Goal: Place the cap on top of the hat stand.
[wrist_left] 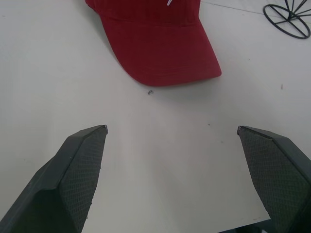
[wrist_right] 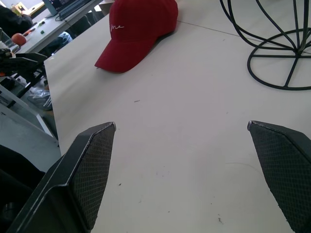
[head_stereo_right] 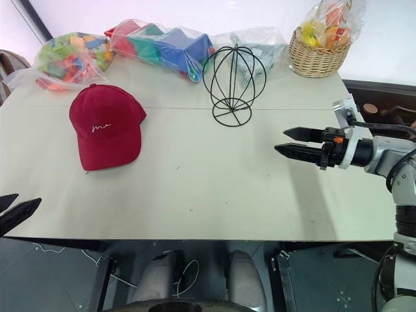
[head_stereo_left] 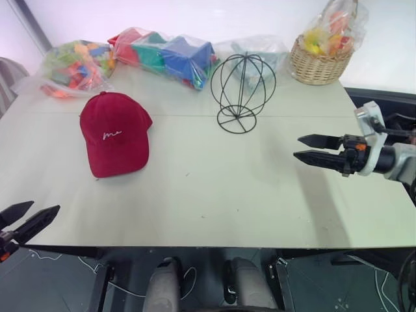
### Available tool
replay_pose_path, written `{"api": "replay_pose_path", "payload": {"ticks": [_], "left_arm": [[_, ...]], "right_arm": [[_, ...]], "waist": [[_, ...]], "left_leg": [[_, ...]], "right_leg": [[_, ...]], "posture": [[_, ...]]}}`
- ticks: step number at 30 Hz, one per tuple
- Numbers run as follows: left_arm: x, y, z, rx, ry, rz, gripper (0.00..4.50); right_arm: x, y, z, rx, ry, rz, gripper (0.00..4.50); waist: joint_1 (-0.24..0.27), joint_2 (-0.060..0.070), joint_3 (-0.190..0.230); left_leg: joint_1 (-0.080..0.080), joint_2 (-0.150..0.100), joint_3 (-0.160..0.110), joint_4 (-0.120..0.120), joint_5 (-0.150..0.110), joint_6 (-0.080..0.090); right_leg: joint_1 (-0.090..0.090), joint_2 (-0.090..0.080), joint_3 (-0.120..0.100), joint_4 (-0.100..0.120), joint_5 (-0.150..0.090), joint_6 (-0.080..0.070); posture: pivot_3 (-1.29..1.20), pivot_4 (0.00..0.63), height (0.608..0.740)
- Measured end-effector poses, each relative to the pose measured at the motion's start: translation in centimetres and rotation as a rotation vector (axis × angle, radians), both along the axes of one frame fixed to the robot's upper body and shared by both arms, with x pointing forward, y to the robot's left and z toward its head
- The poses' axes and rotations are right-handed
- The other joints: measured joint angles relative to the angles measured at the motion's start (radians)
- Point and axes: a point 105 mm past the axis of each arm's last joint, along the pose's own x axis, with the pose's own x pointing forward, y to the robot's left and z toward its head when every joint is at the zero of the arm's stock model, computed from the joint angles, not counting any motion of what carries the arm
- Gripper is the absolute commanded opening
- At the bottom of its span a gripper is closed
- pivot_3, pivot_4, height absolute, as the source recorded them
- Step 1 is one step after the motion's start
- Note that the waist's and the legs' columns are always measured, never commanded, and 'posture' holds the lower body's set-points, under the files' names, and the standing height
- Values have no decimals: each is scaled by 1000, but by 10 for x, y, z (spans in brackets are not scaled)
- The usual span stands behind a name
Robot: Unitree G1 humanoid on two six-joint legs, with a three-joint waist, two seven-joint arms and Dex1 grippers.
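Nothing's done yet: the cap [head_stereo_left: 115, 133] lies flat on the counter [head_stereo_left: 214, 188], well left of the bare hat stand [head_stereo_left: 242, 91]. Left gripper [head_stereo_left: 25, 221] and right gripper [head_stereo_left: 318, 148] both hover, fingers wide apart and empty. Grasp and placement remain.

The robot's left gripper [head_stereo_left: 25, 218] sits low at the near left, its 2 black fingers [wrist_left: 80, 167] spread wide apart with nothing between them. The right gripper [head_stereo_left: 311, 148] reaches in from the right, roughly level and pointing leftward, its 2 fingers [wrist_right: 90, 170] also parted and empty, behind them a white wrist housing.
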Motion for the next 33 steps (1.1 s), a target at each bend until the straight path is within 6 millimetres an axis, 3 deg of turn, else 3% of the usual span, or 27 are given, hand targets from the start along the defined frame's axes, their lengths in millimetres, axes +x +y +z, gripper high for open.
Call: {"api": "replay_pose_path", "payload": {"ticks": [26, 33], "left_arm": [[6, 0, 6, 6, -34, 2, 4500], [11, 9, 13, 61, -35, 7, 4500]], "right_arm": [[2, 0, 0, -5, -5, -10, 4461], [11, 3, 11, -5, -39, 4, 4461]], "waist": [[0, 0, 0], [-2, 0, 0]], "left_leg": [[0, 0, 0, 0, 0, 0], [0, 0, 0, 0, 0, 0]], "right_leg": [[0, 0, 0, 0, 0, 0], [0, 0, 0, 0, 0, 0]], "posture": [[0, 150, 740], [0, 150, 740]]}}
